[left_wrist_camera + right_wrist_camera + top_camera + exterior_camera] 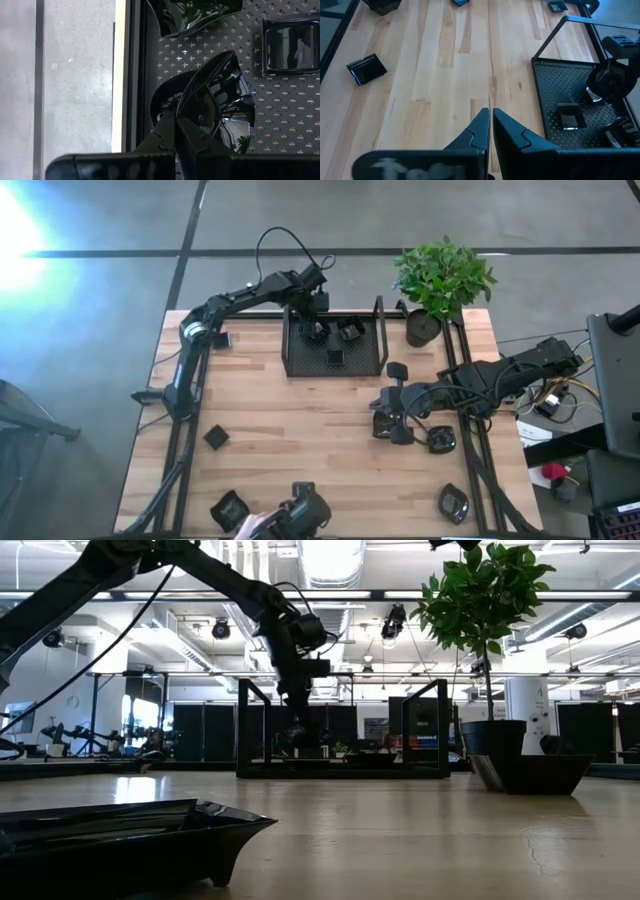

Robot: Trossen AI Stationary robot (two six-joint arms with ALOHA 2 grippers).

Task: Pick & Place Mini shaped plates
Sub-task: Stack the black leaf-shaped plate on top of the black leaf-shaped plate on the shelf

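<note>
Nearest in the low view, a black plate point(130, 840) fills the front corner of the wooden surface point(420, 830), w/ open boards running back to the mesh tray point(340, 765) and the plant pot point(495, 745); that view hides what's inside the tray. From above it's clearer: loose plates lie along the near edge, a rounded plate point(229, 509) at front left, an oval plate point(453, 503) at front right, a small square plate point(216, 437) on the left side, plus another plate point(441, 440) just beside the right arm. A person's hand point(252, 526) shows at the front edge, next to a dark object I can't identify. Right gripper point(390, 423) sits high over mid-surface, arm reaching in from the right rail; its wrist view shows the jaws nearly together and holding nothing, bare wood below, lots of free room to its left. Left gripper point(175, 122) is farther back, arm stretched from the left rail and bent down into the tray's left part. Only the left wrist view shows the grip: jaws closed on the rim of a glossy held plate point(215, 100), tilted up on edge above another dish, close to the tray's left wall. A square dish point(290, 46) and a wavy dish point(192, 15) lie on the mesh beyond, apart from the held one.
</note>
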